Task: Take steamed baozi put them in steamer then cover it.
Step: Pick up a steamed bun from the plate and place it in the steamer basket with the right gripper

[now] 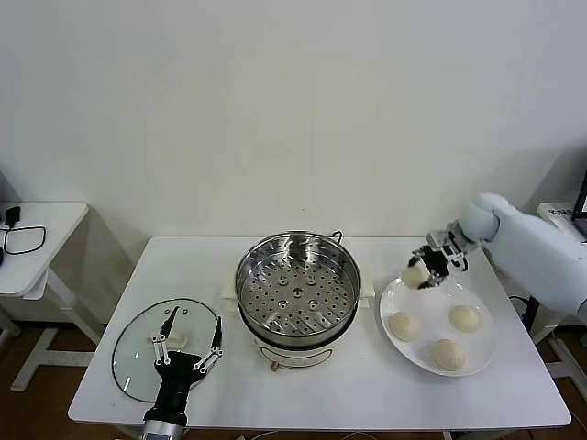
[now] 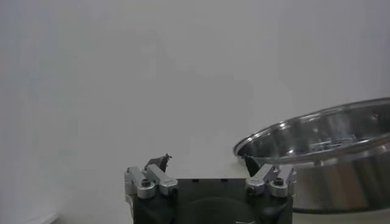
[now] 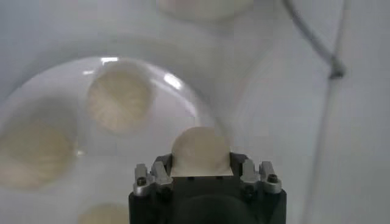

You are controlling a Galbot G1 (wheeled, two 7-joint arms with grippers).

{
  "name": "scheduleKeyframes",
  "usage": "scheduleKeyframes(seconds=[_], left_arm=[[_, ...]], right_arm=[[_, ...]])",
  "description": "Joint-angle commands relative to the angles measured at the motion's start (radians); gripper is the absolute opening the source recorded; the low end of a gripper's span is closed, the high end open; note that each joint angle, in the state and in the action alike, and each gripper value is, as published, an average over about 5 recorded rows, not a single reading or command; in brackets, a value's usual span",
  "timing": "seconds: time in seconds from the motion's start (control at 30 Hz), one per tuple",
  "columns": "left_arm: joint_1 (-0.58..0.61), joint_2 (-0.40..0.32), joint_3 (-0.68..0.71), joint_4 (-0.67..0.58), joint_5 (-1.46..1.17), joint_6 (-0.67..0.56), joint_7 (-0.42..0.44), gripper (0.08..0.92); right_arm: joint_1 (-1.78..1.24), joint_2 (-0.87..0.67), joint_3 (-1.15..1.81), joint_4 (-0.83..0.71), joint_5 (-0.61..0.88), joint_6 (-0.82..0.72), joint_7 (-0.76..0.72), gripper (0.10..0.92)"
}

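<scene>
steamer (image 2: 317,158): cut off by edge | lowest baozi (image 3: 103,214): cropped, blurred

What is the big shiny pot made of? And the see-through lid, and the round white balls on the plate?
The steamer looks like polished steel: silvery and mirror-bright, with a tray full of holes inside. The cover looks like clear glass with a metal rim: the table shows through it. The baozi look like soft dough: matte, cream-white and pleated on top. The right claw is shut on one.
</scene>
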Motion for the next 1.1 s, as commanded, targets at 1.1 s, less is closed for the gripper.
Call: scheduleKeyframes(seconds=[1.1], left_arm=[[0.008, 0.004, -0.007, -0.022, -0.019, -0.007, -0.002, 0.823]], right_arm=[[0.122, 0.491, -0.154, 0.098, -0.305, 0.498, -0.032, 0.653]])
